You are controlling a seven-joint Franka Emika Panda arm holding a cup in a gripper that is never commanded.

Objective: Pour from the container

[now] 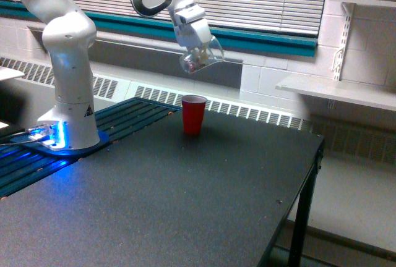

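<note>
One black table [204, 199], far edge carrying red cup [193, 114] upright. Overhead, white arm [68, 63] reaching right; gripper [197, 49] pinching clear container [201, 59], tilted, above the cup and well apart. Step in hand: positioning for pour. Next: lower over rim, tip further.

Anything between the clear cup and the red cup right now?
No. In the exterior view, only open air separates the clear cup, held tilted, from the red cup below.

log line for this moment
phase: pre-pour | gripper: holding clear cup, tilted | red cup: upright on table, below
</note>
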